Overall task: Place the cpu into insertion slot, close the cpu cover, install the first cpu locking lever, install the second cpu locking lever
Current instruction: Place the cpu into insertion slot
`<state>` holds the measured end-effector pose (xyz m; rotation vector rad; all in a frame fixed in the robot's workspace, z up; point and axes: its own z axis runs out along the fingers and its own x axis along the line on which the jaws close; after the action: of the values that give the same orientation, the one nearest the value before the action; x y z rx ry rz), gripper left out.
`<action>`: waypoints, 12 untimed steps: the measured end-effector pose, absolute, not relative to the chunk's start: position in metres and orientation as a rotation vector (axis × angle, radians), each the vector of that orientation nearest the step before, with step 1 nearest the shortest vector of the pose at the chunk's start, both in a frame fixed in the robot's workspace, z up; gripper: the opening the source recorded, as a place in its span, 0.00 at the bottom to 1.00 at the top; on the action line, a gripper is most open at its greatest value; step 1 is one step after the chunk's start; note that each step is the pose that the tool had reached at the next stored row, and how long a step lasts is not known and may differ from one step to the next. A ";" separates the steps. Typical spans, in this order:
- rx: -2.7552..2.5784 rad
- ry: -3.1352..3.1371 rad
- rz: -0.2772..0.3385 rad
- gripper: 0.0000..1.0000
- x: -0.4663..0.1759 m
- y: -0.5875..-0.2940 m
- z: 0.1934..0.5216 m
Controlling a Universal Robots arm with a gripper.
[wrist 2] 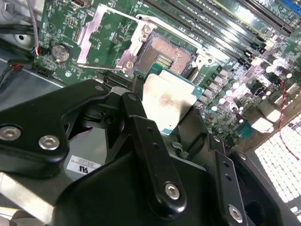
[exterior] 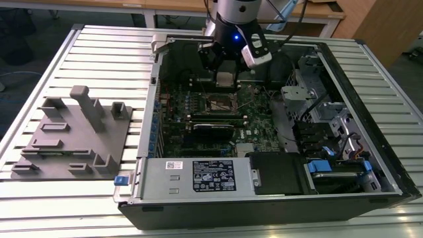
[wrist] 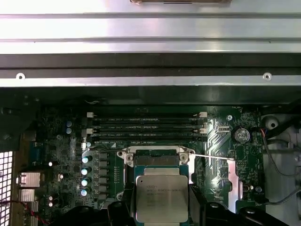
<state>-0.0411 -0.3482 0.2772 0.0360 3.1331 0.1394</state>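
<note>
**Progress of the CPU installation.** The gripper (exterior: pixel 225 79) hung inside the open computer case (exterior: pixel 264 218), over the far part of the motherboard (exterior: pixel 173 134). Its fingers (wrist 2: pixel 141 127) were drawn in on opposite edges of the cpu (wrist 2: pixel 170 101) (silver top upward, roughly level in the first wrist view). The chip hovered just above the insertion slot (wrist 2: pixel 164 52) and clear of it. The slot's dark contact field lay bare, with nothing seated in it. The cpu cover (wrist 2: pixel 94 35) stood swung open beside the slot, and a thin wire lever (wrist: pixel 211 157) appeared unlatched. On this evidence the pick-up was done and the placing was in hand. Closing the cover and setting both levers remained. A grey parts fixture (exterior: pixel 73 134) sat on the slatted table (exterior: pixel 99 39) at the exterior view's left.
</note>
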 end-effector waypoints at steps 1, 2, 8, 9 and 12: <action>0.036 3.133 0.139 0.54 -0.041 -0.349 0.276; 0.035 3.133 0.140 0.54 -0.041 -0.350 0.275; 0.034 3.133 0.140 0.54 -0.041 -0.354 0.264; 0.034 3.133 0.140 0.54 -0.041 -0.354 0.262; 0.034 3.133 0.139 0.54 -0.041 -0.354 0.260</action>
<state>-0.0413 -0.3544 0.2598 0.0336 3.1331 0.1393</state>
